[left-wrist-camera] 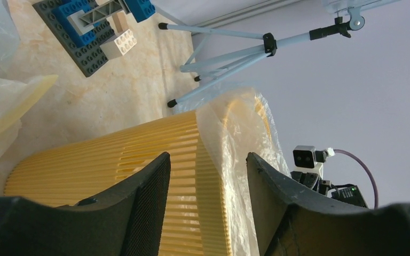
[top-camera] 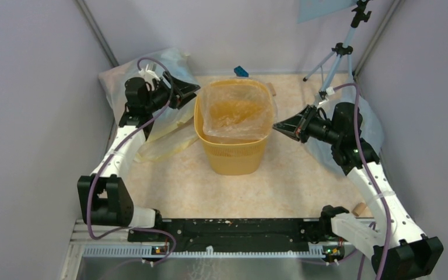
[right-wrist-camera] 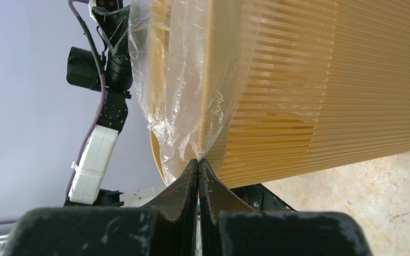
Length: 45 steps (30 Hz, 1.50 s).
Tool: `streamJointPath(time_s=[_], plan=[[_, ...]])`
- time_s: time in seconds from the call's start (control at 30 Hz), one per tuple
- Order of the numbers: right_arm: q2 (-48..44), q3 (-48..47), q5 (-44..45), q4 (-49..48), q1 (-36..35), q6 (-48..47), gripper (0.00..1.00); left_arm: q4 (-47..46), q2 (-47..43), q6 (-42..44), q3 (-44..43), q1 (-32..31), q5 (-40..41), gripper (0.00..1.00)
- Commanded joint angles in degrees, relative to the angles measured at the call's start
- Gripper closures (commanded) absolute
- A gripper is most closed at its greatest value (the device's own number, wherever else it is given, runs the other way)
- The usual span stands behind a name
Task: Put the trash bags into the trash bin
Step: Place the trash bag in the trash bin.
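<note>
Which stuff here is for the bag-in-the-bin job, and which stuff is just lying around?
For the job: clear trash bag, yellow trash bin, right gripper pinching the bag's edge, open left gripper.
Just lying about: block tower, tripod, bluish sacks.

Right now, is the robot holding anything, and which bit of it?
The right gripper pinches the trash bag by its loose edge, beside the trash bin rim. The left gripper is open, holding nothing.
</note>
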State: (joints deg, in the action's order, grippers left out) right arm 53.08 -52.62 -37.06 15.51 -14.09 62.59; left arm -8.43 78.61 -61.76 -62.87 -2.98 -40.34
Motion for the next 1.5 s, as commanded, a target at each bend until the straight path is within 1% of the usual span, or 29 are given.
streamJointPath(time_s=[0.0,0.07,0.1,0.3,0.4,0.5,0.6,0.67,0.7,0.77,0.83,0.87,0.9,0.93,0.97,1.0,1.03,1.07,1.17,1.27,1.33,1.47], plan=[[0.81,-0.54,-0.26,-0.28,0.20,-0.85,1.00,-3.70,2.69,-1.18,-3.86,0.35,-2.63,0.42],[0.83,-0.55,-0.29,-0.32,0.18,-0.83,1.00,-3.93,3.71,-1.70,-4.38,0.26,-3.70,0.47],[0.92,-0.53,-0.29,-0.37,0.19,-0.80,1.00,-4.14,4.13,-2.04,-4.51,0.14,-4.31,0.48],[1.06,-0.47,-0.38,-0.45,0.20,-0.72,1.00,-5.35,4.70,-1.87,-5.16,-0.44,-4.96,0.48],[0.95,-0.27,-0.32,-0.37,0.18,-0.79,1.00,-4.16,4.77,0.41,-6.38,-0.44,-5.36,0.50],[0.90,-0.24,-0.30,-0.22,0.19,-0.75,1.00,-2.26,4.95,3.14,-7.98,-0.53,-5.37,0.60],[0.81,-0.02,-0.37,-0.21,0.20,-0.67,1.00,-1.35,5.26,4.85,-9.23,-0.77,-5.52,0.80],[0.91,0.11,-0.47,-0.20,0.15,-0.70,1.00,-0.31,5.56,6.03,-9.98,-0.88,-5.77,0.90],[0.89,0.14,-0.47,-0.17,0.18,-0.71,1.00,0.37,5.59,6.64,-10.32,-0.88,-5.87,0.93],[0.91,0.38,-0.56,-0.01,0.18,-0.64,1.00,1.42,5.46,7.50,-10.34,-0.88,-5.92,0.96],[0.91,0.63,-0.56,0.08,0.17,-0.65,1.00,2.51,5.28,8.28,-10.34,-0.88,-5.73,0.96],[0.93,0.67,-0.56,0.18,0.14,-0.69,1.00,3.35,5.27,8.58,-10.41,-0.88,-5.60,0.90],[0.89,0.78,-0.62,0.15,0.19,-0.63,1.00,4.74,5.33,8.86,-10.55,-0.88,-5.40,0.75],[0.90,0.79,-0.64,0.18,0.12,-0.64,1.00,6.00,5.45,9.20,-10.78,-0.88,-5.11,0.64],[0.91,0.81,-0.65,0.15,0.18,-0.68,1.00,7.01,5.63,9.73,-11.11,-0.88,-4.72,0.56],[0.87,0.84,-0.65,0.15,0.16,-0.63,1.00,7.95,5.85,10.34,-11.64,-0.88,-4.53,0.53],[0.87,0.85,-0.58,0.16,0.20,-0.63,1.00,8.14,5.95,10.79,-12.05,-0.88,-4.28,0.51],[0.84,0.85,-0.57,0.15,0.19,-0.60,1.00,9.88,6.00,11.20,-12.24,-0.89,-4.10,0.50],[0.71,0.85,-0.57,0.13,0.13,-0.58,1.00,10.36,5.86,11.87,-12.51,-0.89,-3.64,0.50],[0.71,0.89,-0.56,0.13,0.15,-0.54,1.00,10.72,6.24,12.44,-12.90,-0.97,-3.75,0.53],[0.72,0.94,-0.56,0.04,0.17,-0.48,1.00,11.48,6.82,13.02,-13.67,-1.09,-4.14,0.59],[0.71,1.03,-0.51,-0.07,0.18,-0.52,1.00,14.01,7.86,14.98,-15.41,-1.75,-4.57,0.76]])
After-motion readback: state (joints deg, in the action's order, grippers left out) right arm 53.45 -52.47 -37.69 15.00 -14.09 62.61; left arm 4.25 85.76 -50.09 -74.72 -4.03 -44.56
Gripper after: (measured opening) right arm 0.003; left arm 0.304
